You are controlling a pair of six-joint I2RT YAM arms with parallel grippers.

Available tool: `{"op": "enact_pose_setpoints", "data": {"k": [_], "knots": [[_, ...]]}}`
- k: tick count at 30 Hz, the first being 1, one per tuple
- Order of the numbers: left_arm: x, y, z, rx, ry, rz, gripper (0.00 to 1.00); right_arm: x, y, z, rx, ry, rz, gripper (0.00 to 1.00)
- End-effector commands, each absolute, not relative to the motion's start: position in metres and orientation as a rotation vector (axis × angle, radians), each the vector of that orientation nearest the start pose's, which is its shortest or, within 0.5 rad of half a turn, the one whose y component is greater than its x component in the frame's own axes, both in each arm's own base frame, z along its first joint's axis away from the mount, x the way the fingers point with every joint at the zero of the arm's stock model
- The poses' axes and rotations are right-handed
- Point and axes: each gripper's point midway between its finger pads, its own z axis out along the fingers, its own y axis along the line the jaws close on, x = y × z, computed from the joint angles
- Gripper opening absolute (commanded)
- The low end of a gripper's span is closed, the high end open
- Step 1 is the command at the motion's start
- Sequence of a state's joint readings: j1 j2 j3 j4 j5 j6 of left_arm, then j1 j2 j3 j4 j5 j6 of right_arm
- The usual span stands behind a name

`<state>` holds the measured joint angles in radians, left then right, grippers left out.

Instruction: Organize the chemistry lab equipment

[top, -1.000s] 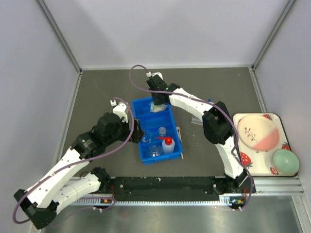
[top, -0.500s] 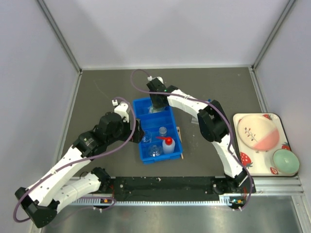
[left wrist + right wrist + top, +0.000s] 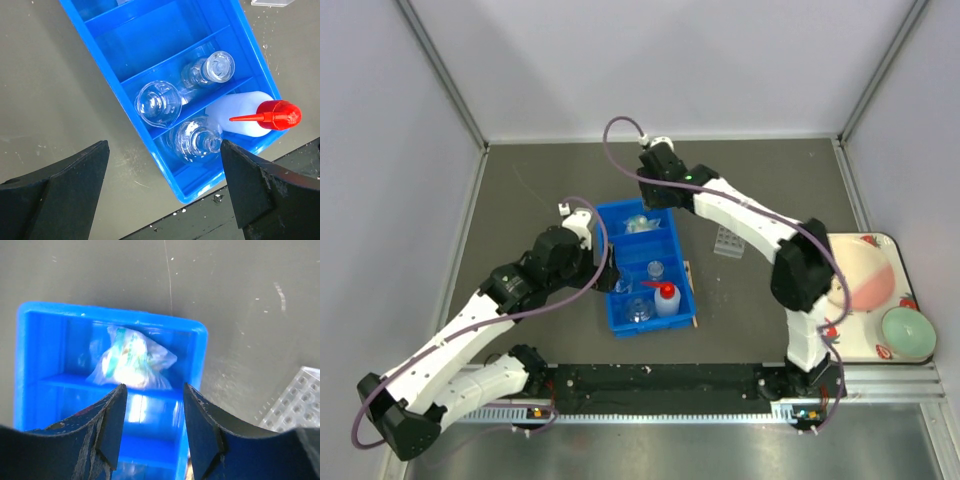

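Note:
The blue bin point(image 3: 672, 245) holds lab equipment. A clear bag of small items point(image 3: 132, 359) lies in its far compartment point(image 3: 640, 222). My right gripper point(image 3: 154, 389) hovers open just above the bag, with nothing between its fingers. In the near compartments sit a beaker point(image 3: 157, 102), two glass flasks point(image 3: 197, 140) point(image 3: 219, 67) and a white squeeze bottle point(image 3: 240, 120) with a red nozzle. My left gripper point(image 3: 164, 155) hangs wide open and empty above the bin's near left corner. A wooden clamp point(image 3: 691, 290) lies right of the bin.
A clear tube rack point(image 3: 728, 241) lies on the table right of the bin, also in the right wrist view point(image 3: 295, 400). At the right edge a strawberry-patterned tray point(image 3: 828, 330) carries a plate and a pale green bowl point(image 3: 907, 333). A black rail point(image 3: 660, 378) runs along the near edge.
My right gripper has opened, let go of the bag into the far compartment, and risen toward the back. The left arm has edged slightly right, still open.

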<state>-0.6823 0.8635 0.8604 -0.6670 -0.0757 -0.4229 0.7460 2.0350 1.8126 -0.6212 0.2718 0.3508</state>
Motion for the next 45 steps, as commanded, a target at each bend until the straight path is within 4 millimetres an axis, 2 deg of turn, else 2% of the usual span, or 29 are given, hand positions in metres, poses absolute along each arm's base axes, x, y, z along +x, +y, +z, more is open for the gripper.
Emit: {"op": "enact_pose_setpoints", "data": {"k": [1, 2, 4, 5, 7, 8, 10, 11, 13, 14, 16, 17, 20, 27, 36, 42, 45], "knots": [[0.219, -0.178, 0.214, 0.241, 2.201, -0.525, 0.98, 0.380, 0.311, 0.225, -0.311, 2.242, 0.278, 0.49], [0.220, -0.178, 0.213, 0.240, 2.208, -0.516, 0.98, 0.365, 0.298, 0.225, -0.312, 2.260, 0.265, 0.50], [0.223, -0.178, 0.215, 0.244, 2.203, -0.502, 0.98, 0.349, 0.285, 0.222, -0.292, 2.275, 0.253, 0.49], [0.225, -0.178, 0.216, 0.243, 2.204, -0.491, 0.98, 0.336, 0.267, 0.216, -0.282, 2.285, 0.208, 0.49], [0.226, -0.178, 0.222, 0.249, 2.194, -0.489, 0.98, 0.321, 0.252, 0.210, -0.256, 2.294, 0.174, 0.50], [0.227, -0.178, 0.224, 0.250, 2.190, -0.489, 0.98, 0.308, 0.237, 0.203, -0.250, 2.308, 0.144, 0.50], [0.227, -0.178, 0.230, 0.252, 2.184, -0.495, 0.98, 0.295, 0.228, 0.195, -0.222, 2.329, 0.138, 0.50], [0.227, -0.179, 0.231, 0.252, 2.185, -0.497, 0.98, 0.284, 0.220, 0.181, -0.231, 2.358, 0.118, 0.50], [0.226, -0.180, 0.236, 0.252, 2.178, -0.511, 0.98, 0.268, 0.211, 0.177, -0.210, 2.372, 0.126, 0.50], [0.226, -0.181, 0.236, 0.252, 2.178, -0.520, 0.98, 0.258, 0.204, 0.161, -0.220, 2.399, 0.090, 0.50], [0.225, -0.183, 0.238, 0.251, 2.182, -0.535, 0.98, 0.247, 0.195, 0.153, -0.185, 2.410, 0.088, 0.50], [0.224, -0.184, 0.238, 0.244, 2.184, -0.540, 0.98, 0.238, 0.187, 0.138, -0.187, 2.440, 0.062, 0.50], [0.223, -0.186, 0.239, 0.245, 2.191, -0.556, 0.98, 0.223, 0.176, 0.119, -0.146, 2.474, 0.056, 0.50], [0.221, -0.189, 0.237, 0.241, 2.195, -0.579, 0.97, 0.204, 0.186, 0.086, -0.171, 2.523, 0.093, 0.50], [0.221, -0.182, 0.225, 0.236, 2.214, -0.539, 0.97, 0.201, 0.214, 0.056, -0.241, 2.566, 0.068, 0.53], [0.220, -0.179, 0.224, 0.247, 2.207, -0.524, 0.97, 0.205, 0.238, 0.049, -0.301, 2.565, 0.042, 0.55], [0.219, -0.178, 0.223, 0.254, 2.207, -0.517, 0.97, 0.209, 0.249, 0.053, -0.313, 2.554, 0.053, 0.56]]}}
